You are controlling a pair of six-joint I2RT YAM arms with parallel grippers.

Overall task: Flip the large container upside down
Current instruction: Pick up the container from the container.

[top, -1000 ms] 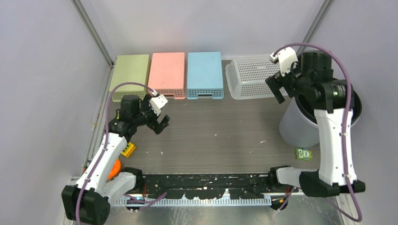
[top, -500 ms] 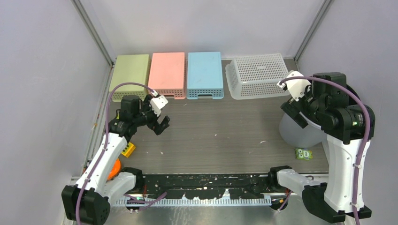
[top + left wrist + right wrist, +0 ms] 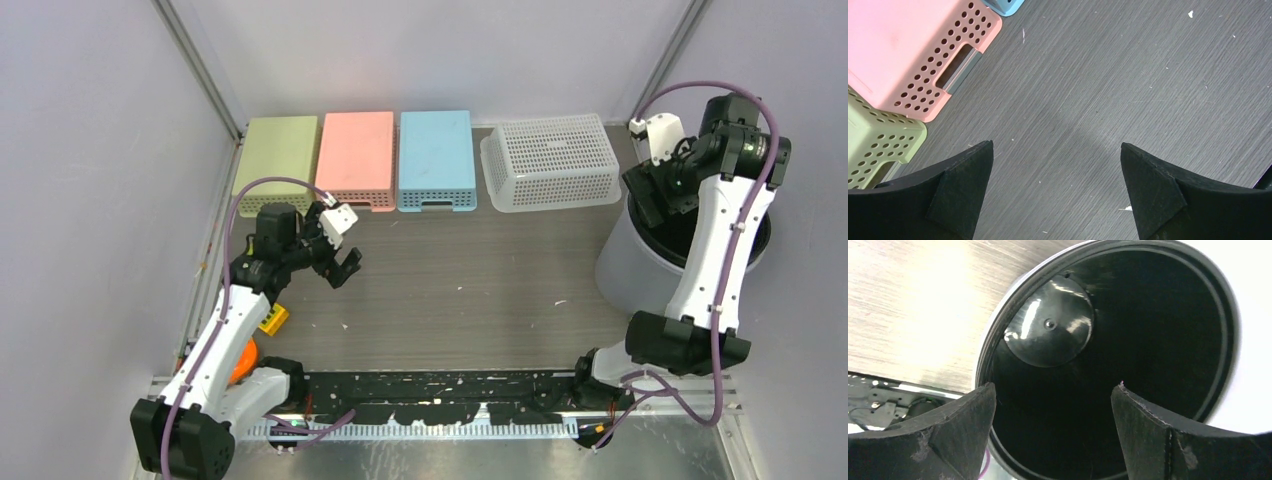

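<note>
Hovering over the upright bin [image 3: 625, 272] at the right edge of the table [image 3: 470, 290] with right gripper [image 3: 1053, 386] spread, gripping nothing. Best to straddle the rim, one finger inside, pinch hard, then tip slowly clear of the basket [image 3: 550, 160]. Smooth, round, tapered plastic, grey outside, glossy black within. Far left, an idle left gripper [image 3: 1057, 147], equally spread.
</note>
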